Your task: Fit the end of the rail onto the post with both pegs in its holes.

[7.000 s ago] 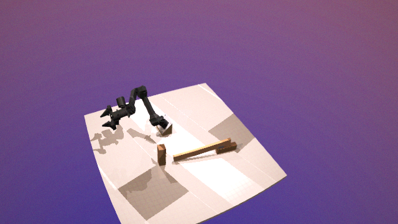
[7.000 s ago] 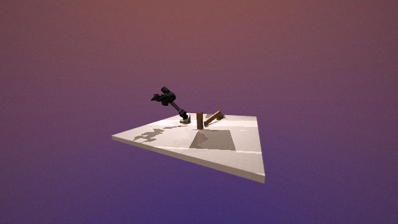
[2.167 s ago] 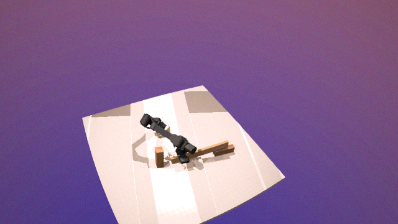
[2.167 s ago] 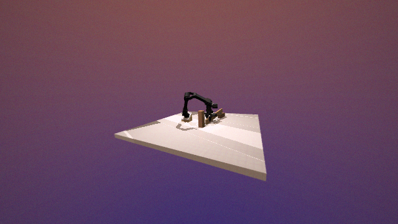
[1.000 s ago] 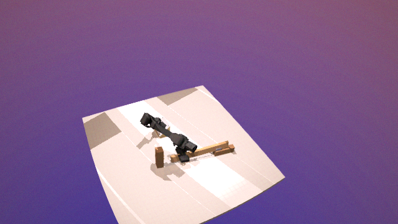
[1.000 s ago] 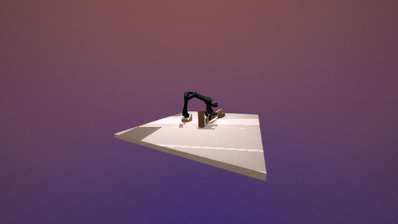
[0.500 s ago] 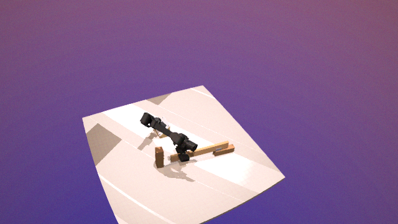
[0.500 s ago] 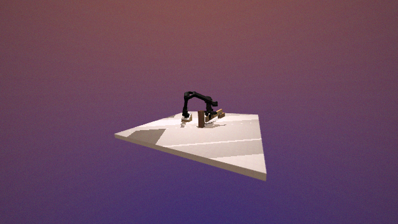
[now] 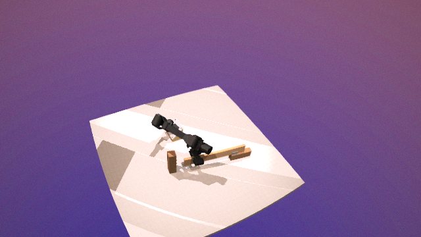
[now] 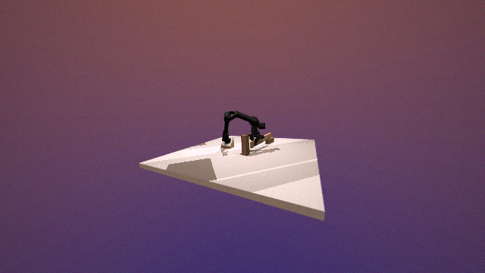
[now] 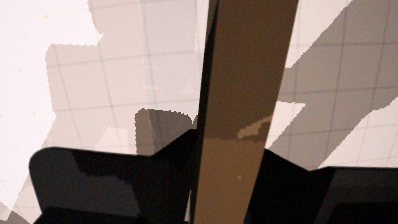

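Gripping the rail [image 9: 217, 154] near its near end, the tool [image 9: 197, 160] is clenched on the wood; in the wrist view the brown rail [image 11: 240, 115] runs straight up between the two dark fingers, filling the gap. Rail's far end, well away from the tool, sits at the footboard block [image 9: 241, 153]; the bracket itself is too small to make out. Post [image 9: 172, 161] stands upright just beyond the rail's near end, on the side of the tool opposite the block, with a visible gap between rail end and post in the top view. Pegs not resolvable in any view. Exterior view shows the tool [image 10: 258, 141] low, behind the post [image 10: 245, 145], the rail's near end seemingly lifted a little off the table [image 9: 204, 204], though height is hard to judge. Judgement: the insertion is not yet made. Risks from here: holes meeting pegs off-height or off-line would jam the end against the peg tips or the post face; pushing then could tip the post or twist the rail in the grip. Lifting the near end too far, or pulling it sideways, could lever the far end out of the bracket. Grasp sits near one end of a long piece, so slip and sag seem likely.
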